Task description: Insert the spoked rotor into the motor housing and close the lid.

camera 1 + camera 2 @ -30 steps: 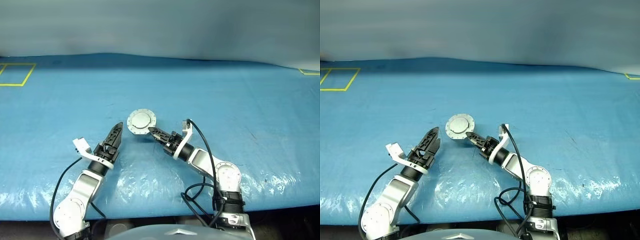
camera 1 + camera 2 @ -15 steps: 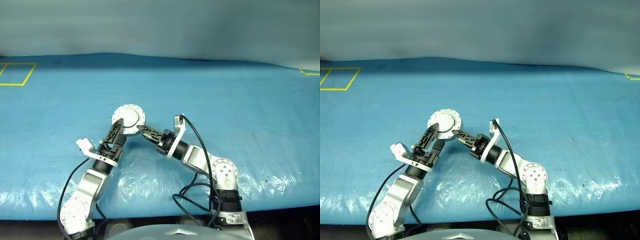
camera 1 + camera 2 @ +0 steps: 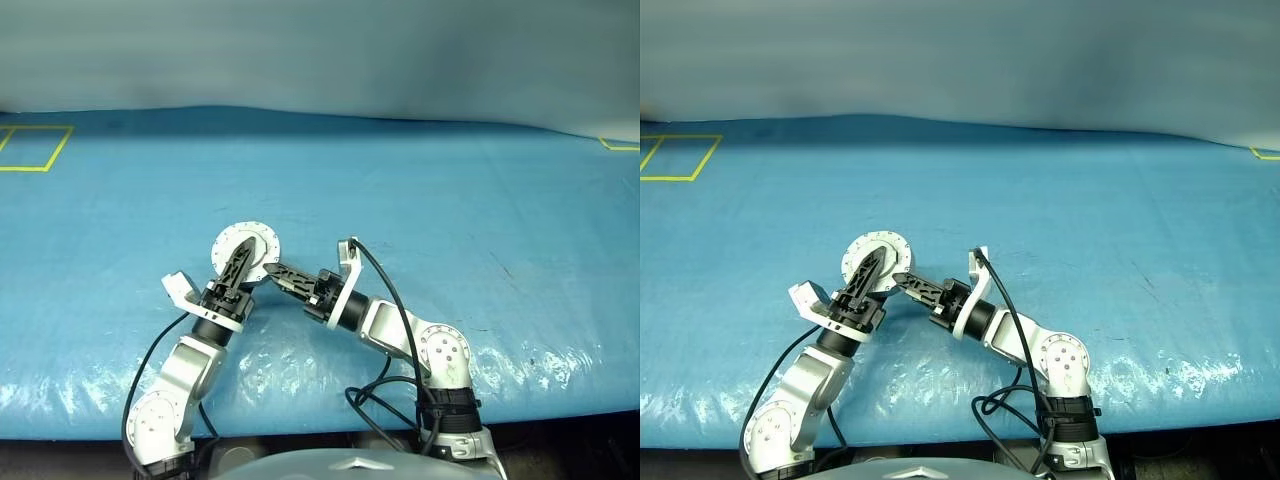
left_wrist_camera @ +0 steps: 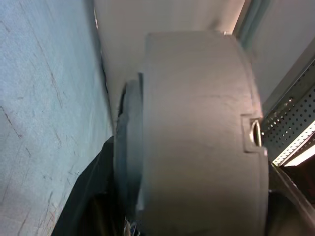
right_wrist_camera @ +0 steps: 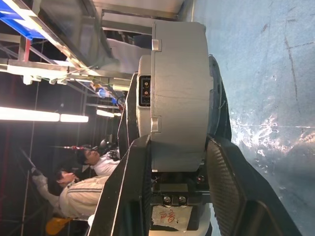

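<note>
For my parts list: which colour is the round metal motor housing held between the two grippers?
Silver-grey; the round metal motor housing shows best in the right wrist view.

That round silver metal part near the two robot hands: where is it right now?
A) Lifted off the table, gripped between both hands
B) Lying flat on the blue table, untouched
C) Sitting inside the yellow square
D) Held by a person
A: the round metal part stands on edge above the blue table, with the right gripper clamped across it and the left gripper closing on it from the other side.
</note>
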Controlling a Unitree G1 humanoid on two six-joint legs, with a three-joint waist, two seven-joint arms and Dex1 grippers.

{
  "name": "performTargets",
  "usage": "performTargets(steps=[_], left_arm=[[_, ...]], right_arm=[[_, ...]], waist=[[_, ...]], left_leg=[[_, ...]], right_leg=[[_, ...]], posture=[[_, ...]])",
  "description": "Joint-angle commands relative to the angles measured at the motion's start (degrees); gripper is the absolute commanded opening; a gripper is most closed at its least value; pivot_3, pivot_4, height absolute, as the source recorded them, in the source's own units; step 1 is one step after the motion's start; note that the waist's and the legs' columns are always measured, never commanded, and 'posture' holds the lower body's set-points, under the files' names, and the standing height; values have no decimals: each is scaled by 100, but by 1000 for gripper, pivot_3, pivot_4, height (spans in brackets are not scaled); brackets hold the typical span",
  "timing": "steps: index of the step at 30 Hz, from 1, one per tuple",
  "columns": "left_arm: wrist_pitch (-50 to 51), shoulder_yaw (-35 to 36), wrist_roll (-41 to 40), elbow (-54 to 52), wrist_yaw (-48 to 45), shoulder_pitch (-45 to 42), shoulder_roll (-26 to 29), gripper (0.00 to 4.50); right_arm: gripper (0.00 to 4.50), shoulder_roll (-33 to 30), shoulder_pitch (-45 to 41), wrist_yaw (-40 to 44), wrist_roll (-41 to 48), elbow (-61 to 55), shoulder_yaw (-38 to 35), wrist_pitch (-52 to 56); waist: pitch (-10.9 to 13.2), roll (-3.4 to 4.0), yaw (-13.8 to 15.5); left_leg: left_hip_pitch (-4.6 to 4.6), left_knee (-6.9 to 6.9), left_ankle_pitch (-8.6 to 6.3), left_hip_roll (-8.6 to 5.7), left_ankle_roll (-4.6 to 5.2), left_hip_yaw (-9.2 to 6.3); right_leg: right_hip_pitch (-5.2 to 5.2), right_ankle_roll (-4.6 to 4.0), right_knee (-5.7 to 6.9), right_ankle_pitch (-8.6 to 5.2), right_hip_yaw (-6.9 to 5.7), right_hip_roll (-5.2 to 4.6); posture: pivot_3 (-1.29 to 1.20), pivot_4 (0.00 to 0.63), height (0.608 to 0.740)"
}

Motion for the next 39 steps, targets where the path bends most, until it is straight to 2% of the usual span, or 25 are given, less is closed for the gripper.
performTargets(steps=[1,6,9,11,14,16,22,31,39], left_arm=[[-162,-11,-94,-218,57,15,-74,2345],[-362,-38,-2,-301,94,-12,-134,2345],[-618,23,327,-234,392,-195,-91,2345],[-696,73,486,-95,623,-392,3,2345],[-766,181,720,193,713,-949,239,2345],[-823,309,902,606,820,-1492,428,2345],[-917,650,1437,2140,866,-2944,761,2345],[-1169,866,2834,5354,298,-5261,1043,2345],[-1774,1031,4071,7771,-315,-6643,1079,2345]], right_arm=[[1274,29,-28,165,-199,-376,77,-214],[2888,-207,19,176,-1017,-428,187,-434],[3977,-887,-9,499,-2449,-993,835,-865],[4500,-1370,-69,655,-3388,-1314,1405,-1141],[4500,-2075,-68,933,-4849,-1627,2293,-1829],[4500,-2344,66,1152,-5580,-1700,2634,-2443],[4500,-2477,661,932,-7414,-1371,2818,-4118],[4500,-2140,1169,809,-8173,-1068,2420,-4155],[4500,-1873,1305,968,-8505,-984,2349,-4112]], waist=[[0,0,4],[0,0,22],[-1,-1,55],[0,0,80],[-1,-2,103],[-1,-2,127],[-1,-9,188],[8,-24,244],[11,-25,204]], left_leg=[[0,0,0,0,0,0],[-1,2,0,-1,0,0],[-2,4,1,-3,-1,0],[-2,6,1,-4,-2,-1],[-1,6,7,-4,-10,-5],[-1,7,11,-5,-16,-10],[-2,11,15,-11,-21,-17],[-7,11,19,-14,-27,-25],[-19,1,35,-14,-54,-37]], right_leg=[[0,1,0,0,0,0],[0,2,0,1,0,0],[1,4,-3,2,0,-2],[1,5,-2,3,-1,-2],[1,23,-1,-2,-4,-1],[2,36,0,-7,-8,0],[10,51,-7,0,-12,-2],[11,23,-9,16,-19,-2],[4,16,-11,13,-36,-3]], posture=[[0,150,740],[0,150,740],[0,150,740],[0,150,740],[0,150,740],[0,150,740],[0,150,740],[0,150,740],[0,150,740]])
